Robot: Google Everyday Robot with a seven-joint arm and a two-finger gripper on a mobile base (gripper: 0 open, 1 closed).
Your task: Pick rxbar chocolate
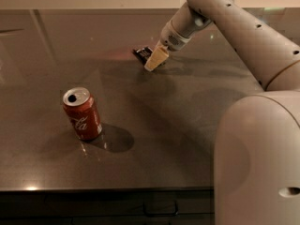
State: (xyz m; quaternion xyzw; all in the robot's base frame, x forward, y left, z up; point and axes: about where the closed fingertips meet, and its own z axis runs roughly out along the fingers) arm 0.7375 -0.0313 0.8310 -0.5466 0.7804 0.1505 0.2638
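The rxbar chocolate (141, 53) is a small flat dark-wrapped bar lying on the grey table (197, 107) toward the back, partly hidden behind my gripper. My gripper (155, 60), with pale yellowish fingers, reaches down from the upper right and its tips sit right at the bar's near right end, close to the table surface.
A red cola can (82, 114) stands upright at the front left, well apart from the bar. My white arm and base (258, 144) fill the right side. The table's front edge (108, 188) runs along the bottom.
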